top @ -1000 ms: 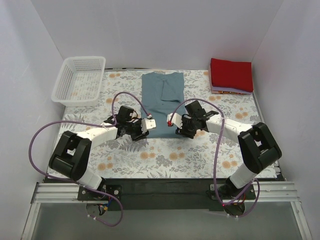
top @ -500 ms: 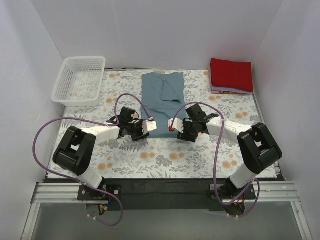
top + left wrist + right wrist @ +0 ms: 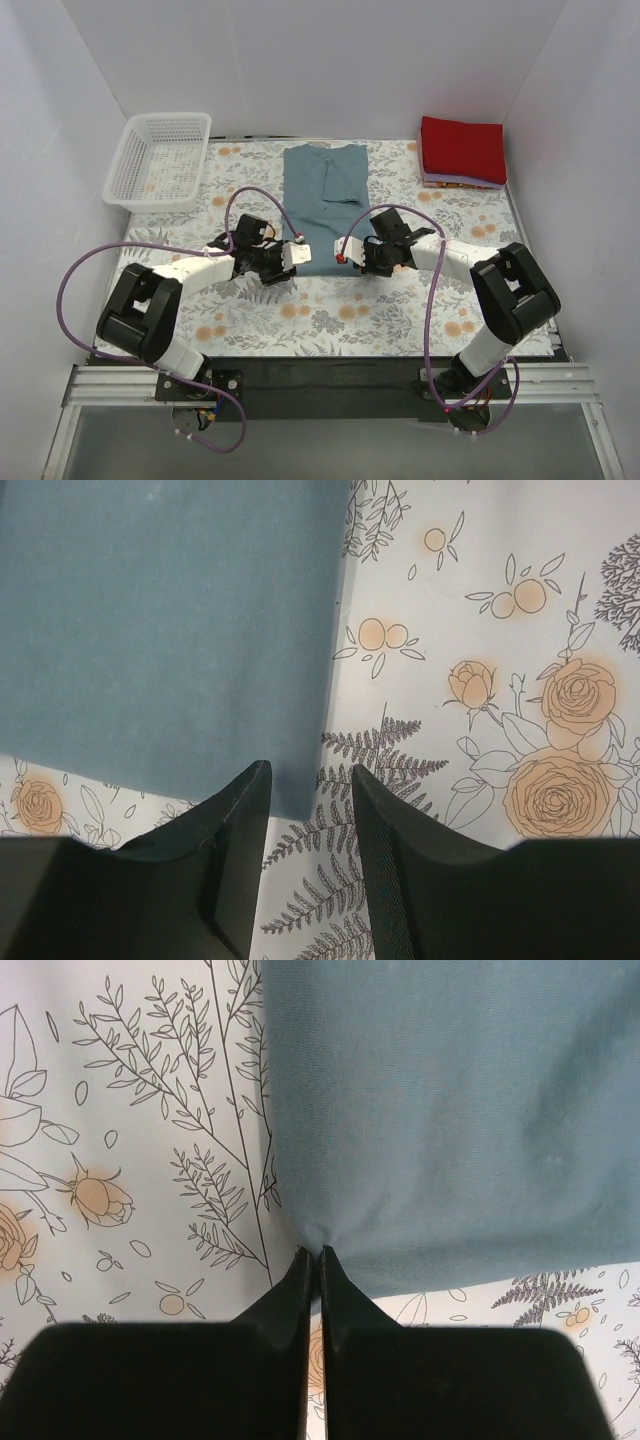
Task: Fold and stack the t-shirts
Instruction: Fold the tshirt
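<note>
Pinching a hem corner of the slate-blue t-shirt with right gripper pressed together; left gripper spread, straddling the other corner, cloth lying ahead of both

left pincer and right pincer sit at near corners of blue shirt.

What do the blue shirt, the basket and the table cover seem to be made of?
The blue shirt: soft matte cloth, probably cotton; a fine weave shows, and it puckers at one corner. The basket: likely white plastic; stiff open mesh. The table cover: flower print, smooth and flat; cloth or vinyl, I cannot tell.
</note>
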Tool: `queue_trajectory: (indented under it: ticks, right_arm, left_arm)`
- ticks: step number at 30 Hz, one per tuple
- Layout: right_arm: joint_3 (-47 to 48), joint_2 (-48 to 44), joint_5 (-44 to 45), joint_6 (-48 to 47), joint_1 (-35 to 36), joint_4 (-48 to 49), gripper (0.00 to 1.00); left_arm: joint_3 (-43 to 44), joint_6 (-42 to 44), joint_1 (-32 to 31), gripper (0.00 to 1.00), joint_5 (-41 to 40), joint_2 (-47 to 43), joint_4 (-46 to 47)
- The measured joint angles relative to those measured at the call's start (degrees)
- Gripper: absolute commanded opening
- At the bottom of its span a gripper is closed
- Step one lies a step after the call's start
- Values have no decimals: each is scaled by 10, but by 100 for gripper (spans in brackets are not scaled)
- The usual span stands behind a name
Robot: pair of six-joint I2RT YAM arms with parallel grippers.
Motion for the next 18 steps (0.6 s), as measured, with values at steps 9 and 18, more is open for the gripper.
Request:
queue_trajectory:
  ticks: [9,18]
  right_arm:
    - [4,0,1,1,0,-7,1]
    - [62,-3,1,30,-5,-82,1]
  left_arm:
    - [2,23,4,27,-6,31,6]
    - [63,27,16,0,-6,38,-64]
